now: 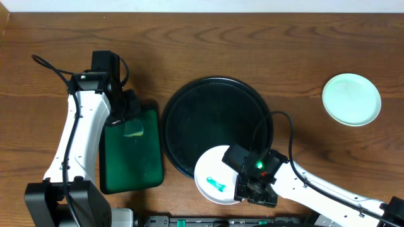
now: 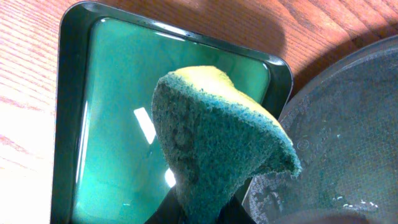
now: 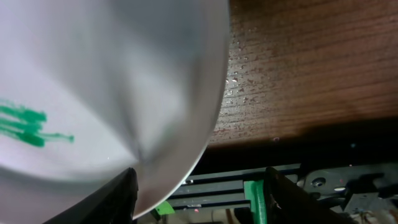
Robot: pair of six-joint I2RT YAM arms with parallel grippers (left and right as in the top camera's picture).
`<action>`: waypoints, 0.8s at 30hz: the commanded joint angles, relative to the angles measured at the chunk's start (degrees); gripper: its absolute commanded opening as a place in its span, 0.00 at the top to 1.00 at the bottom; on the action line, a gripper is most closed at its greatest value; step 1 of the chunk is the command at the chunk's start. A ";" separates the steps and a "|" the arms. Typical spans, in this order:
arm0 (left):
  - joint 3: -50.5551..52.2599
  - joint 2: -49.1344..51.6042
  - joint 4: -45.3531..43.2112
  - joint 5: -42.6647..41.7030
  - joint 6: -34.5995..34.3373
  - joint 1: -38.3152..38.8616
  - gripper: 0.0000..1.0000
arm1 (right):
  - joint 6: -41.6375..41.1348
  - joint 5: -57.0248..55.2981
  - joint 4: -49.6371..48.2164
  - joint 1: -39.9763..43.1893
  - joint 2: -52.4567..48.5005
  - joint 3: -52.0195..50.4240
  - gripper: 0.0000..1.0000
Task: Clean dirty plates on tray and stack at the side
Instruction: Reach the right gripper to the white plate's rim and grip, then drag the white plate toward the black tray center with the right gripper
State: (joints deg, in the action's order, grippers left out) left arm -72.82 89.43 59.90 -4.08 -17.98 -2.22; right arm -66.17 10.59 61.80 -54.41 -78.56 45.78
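Observation:
A white plate (image 1: 211, 171) with a teal smear (image 1: 216, 184) lies half on the front rim of the round black tray (image 1: 189, 107) and half over the table. My right gripper (image 1: 254, 185) is at that plate's right edge. In the right wrist view the plate (image 3: 106, 81) has its rim between the jaws of the right gripper (image 3: 199, 194), close to the left finger (image 3: 115, 199) and well clear of the other; the jaws stand open. A pale-mint plate (image 1: 351, 99) rests at the far right. My left gripper (image 1: 128, 115) is shut on a green-and-yellow sponge (image 2: 211, 143).
A rectangular dark-green tray (image 1: 132, 161) holding liquid sits left of the round tray, under the sponge. In the left wrist view its rim (image 2: 65, 124) is at the left. A black frame with green parts (image 3: 255, 196) runs along the table's front edge.

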 commanded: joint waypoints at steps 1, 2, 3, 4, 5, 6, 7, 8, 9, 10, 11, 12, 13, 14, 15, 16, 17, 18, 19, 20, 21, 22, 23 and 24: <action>0.28 0.50 0.24 0.66 0.66 -0.28 0.93 | -3.69 -3.39 -0.98 -0.44 0.44 -0.28 0.38; 0.28 0.50 0.28 0.66 0.68 -0.28 0.93 | -4.20 -4.63 -1.86 -0.44 0.44 -0.28 0.42; 0.28 0.50 0.31 0.63 0.79 -0.28 0.93 | -4.55 -5.38 -2.40 -0.44 0.44 -0.28 0.46; 0.28 0.50 0.35 0.63 0.79 -0.28 0.93 | -4.57 -5.95 -2.97 -0.44 0.44 -0.28 0.49; 0.28 0.50 0.44 0.63 0.81 -0.28 0.93 | -4.57 -6.86 -3.91 -0.39 0.39 -0.28 0.55; 0.28 0.50 0.50 0.63 0.81 -0.28 0.93 | -4.81 -7.48 -4.28 -0.35 0.37 -0.28 0.60; 0.28 0.50 0.61 0.63 0.81 -0.28 0.93 | -5.31 -8.26 -4.42 -0.26 0.33 -0.28 0.60; 0.28 0.50 0.70 0.63 0.81 -0.28 0.93 | -5.81 -8.85 -4.46 -0.13 0.24 -0.28 0.60; 0.28 0.50 0.79 0.63 0.83 -0.28 0.93 | -6.03 -9.31 -4.46 0.07 0.17 -0.28 0.59; 0.28 0.50 0.85 0.66 0.81 -0.28 0.93 | -6.05 -9.75 -4.52 0.24 0.13 -0.28 0.57; 0.28 0.50 0.87 0.66 0.81 -0.28 0.92 | -6.03 -9.99 -4.61 0.42 0.07 -0.28 0.55; 0.28 0.50 0.87 0.66 0.83 -0.28 0.93 | -6.05 -10.38 -4.68 0.59 0.00 -0.28 0.55; 0.28 0.50 0.90 0.66 0.83 -0.28 0.93 | -6.25 -10.82 -4.87 0.74 -0.17 -0.33 0.55; 0.28 0.50 0.94 0.66 0.81 -0.28 0.93 | -6.62 -11.28 -4.94 0.81 -0.28 -0.33 0.56; 0.28 0.50 0.94 0.66 0.83 -0.28 0.93 | -6.71 -11.58 -5.11 0.83 -0.42 -0.37 0.58; 0.28 0.50 1.07 0.63 0.81 -0.28 0.93 | -7.15 -12.09 -6.38 0.85 -0.66 -0.70 0.69; 0.28 0.50 1.18 0.66 0.83 -0.28 0.93 | -7.13 -12.04 -7.32 0.85 -0.74 -0.94 0.73; 0.28 0.50 1.29 0.66 0.83 -0.28 0.93 | -7.13 -12.04 -7.91 0.85 -0.79 -1.11 0.79; 0.28 0.50 1.31 0.66 0.83 -0.28 0.93 | -7.21 -12.02 -8.70 0.85 -0.92 -1.42 0.79; 0.28 0.50 1.33 0.66 0.83 -0.28 0.93 | -7.67 -11.93 -9.27 0.85 -0.96 -1.70 0.79; 0.28 0.50 1.31 0.66 0.83 -0.28 0.93 | -7.76 -11.74 -10.25 0.85 -1.01 -2.21 0.79; 0.28 0.50 1.31 0.66 0.83 -0.28 0.93 | -7.78 -11.50 -11.13 0.85 -1.01 -2.75 0.79; 0.28 0.50 1.33 0.63 0.83 -0.28 0.93 | -8.09 -11.28 -11.80 0.85 -1.01 -3.28 0.80; 0.28 0.50 1.36 0.66 0.83 -0.28 0.93 | -8.81 -11.10 -11.93 0.85 -1.01 -3.67 0.81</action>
State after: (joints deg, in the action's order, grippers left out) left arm -72.82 89.43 61.06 -4.10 -17.96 -2.22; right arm -72.86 0.21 50.52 -54.35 -79.13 43.81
